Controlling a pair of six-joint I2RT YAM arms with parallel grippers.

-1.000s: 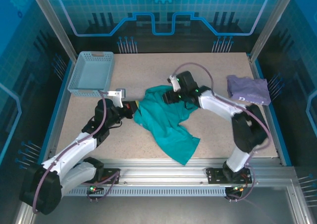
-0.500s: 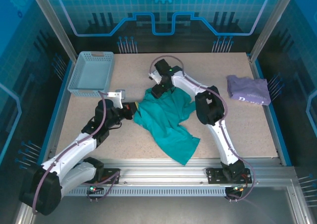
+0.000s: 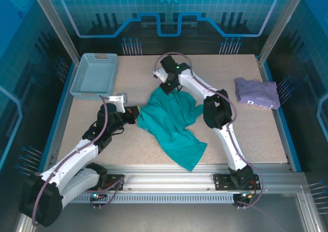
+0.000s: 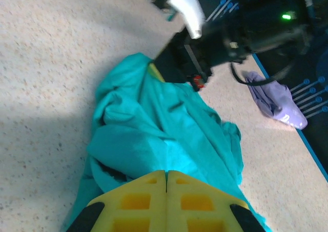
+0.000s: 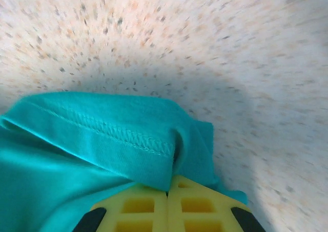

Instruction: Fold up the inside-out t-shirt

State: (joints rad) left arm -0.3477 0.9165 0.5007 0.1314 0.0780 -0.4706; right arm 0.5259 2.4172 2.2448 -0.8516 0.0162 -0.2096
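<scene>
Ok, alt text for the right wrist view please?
A teal-green soft cloth t-shirt, its stitched hem showing, bunches across the lower part, pinched at the tips of the right claw, whose yellow fingers are shut together at the bottom edge. Speckled beige tabletop, blurred, lies beyond.

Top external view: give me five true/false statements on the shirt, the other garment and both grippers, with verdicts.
1. The teal-green short-sleeved cloth t-shirt lies crumpled on the speckled table. True.
2. The lavender-purple folded garment lies inside the light blue plastic basket. False: it lies on the table at the far right; the basket stands at the far left.
3. The right gripper is shut on the t-shirt's far hem. True.
4. The left gripper hangs open above the basket. False: it is shut at the t-shirt's left edge.
5. The two garments touch. False: bare table lies between them.
</scene>
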